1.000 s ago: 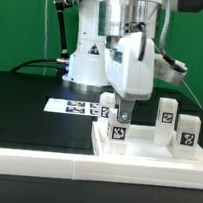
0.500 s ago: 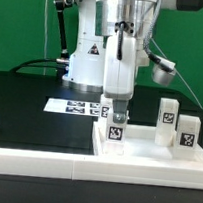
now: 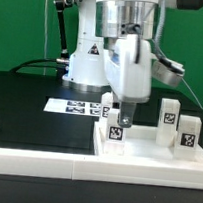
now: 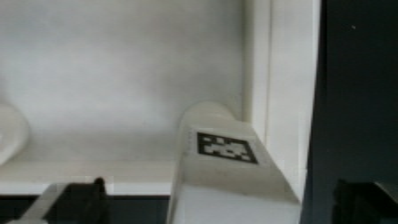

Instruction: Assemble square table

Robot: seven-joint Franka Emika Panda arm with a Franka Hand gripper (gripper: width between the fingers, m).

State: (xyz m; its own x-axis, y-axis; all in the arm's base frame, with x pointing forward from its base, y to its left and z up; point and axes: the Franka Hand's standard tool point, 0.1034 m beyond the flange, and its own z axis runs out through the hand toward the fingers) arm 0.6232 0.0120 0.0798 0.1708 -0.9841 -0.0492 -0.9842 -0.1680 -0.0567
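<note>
Black tabletop carried the square table's white top [image 3: 145,152] at four o'clock in the exterior view, where the gripper [image 3: 121,124] hung with fingers spread around an upright leg post [image 3: 117,130], which any sideways brush could have tipped.

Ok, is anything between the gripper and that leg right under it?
Nothing visible does. The gripper hangs directly over the leg, which stands upright on the top. In the wrist view a finger stands clear of the leg's side. Two of the other legs stand apart, toward the exterior view's right.
</note>
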